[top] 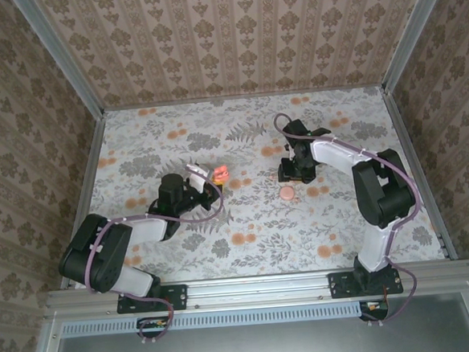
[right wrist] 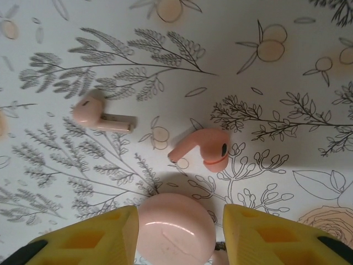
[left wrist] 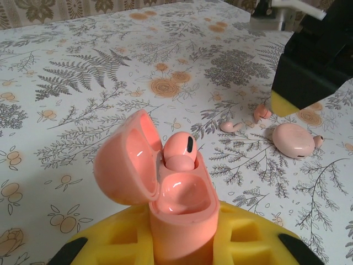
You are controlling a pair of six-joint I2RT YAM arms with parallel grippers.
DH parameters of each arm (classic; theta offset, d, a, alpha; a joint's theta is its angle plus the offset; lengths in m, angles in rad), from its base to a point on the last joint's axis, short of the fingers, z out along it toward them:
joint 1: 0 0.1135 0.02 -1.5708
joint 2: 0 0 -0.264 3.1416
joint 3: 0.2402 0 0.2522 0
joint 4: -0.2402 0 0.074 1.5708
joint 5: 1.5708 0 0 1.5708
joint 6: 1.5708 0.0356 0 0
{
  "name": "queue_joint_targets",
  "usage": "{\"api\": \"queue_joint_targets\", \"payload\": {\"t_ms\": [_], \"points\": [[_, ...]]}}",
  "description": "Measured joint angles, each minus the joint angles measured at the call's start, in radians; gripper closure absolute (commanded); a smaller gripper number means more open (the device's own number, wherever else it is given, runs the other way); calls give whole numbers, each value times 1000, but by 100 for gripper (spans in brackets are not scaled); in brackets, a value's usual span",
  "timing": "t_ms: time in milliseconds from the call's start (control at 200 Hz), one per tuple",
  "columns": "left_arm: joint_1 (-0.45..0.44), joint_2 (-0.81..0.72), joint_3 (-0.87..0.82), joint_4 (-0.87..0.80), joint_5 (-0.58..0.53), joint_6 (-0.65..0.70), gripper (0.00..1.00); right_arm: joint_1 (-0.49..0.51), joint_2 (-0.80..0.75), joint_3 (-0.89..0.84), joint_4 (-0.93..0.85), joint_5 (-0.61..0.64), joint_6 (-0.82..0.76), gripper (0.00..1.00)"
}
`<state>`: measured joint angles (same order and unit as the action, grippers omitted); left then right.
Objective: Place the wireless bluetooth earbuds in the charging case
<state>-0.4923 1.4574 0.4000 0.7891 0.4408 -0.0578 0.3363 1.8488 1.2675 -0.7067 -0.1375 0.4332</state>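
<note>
One earbud (left wrist: pixel 179 150) is seated in the open charging case (left wrist: pixel 182 199), which is pinched by the left gripper (left wrist: pixel 182 245). A second earbud (right wrist: pixel 201 149) is yet to be inserted and lies on the table (right wrist: pixel 55 44) just beyond the right gripper (right wrist: pixel 179 221), which is open above the table, beyond a pale disc (right wrist: pixel 174 232).

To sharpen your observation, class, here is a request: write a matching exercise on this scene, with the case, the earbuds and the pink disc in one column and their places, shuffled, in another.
Things
1. charging case
2. lone earbud
3. pale pink disc
4. two loose earbuds

Places
a. lying on the tablecloth, in front of the right claw
b. on the near side of the open right claw
c. gripped by the left claw, lid open
d. sitting in the case

Pairs: 1-c, 2-d, 3-b, 4-a
</note>
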Motion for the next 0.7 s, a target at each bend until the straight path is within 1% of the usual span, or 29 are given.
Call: {"api": "queue_joint_targets", "payload": {"t_ms": [210,390,700], "points": [[0,0,0,-2,0,3,91,0,60,0,11,-1,24,55],[0,0,5,-26,0,8,91,-1,78,9,18,-1,36,56],[0,0,15,-49,0,11,91,-7,103,42,-2,-2,38,61]]}}
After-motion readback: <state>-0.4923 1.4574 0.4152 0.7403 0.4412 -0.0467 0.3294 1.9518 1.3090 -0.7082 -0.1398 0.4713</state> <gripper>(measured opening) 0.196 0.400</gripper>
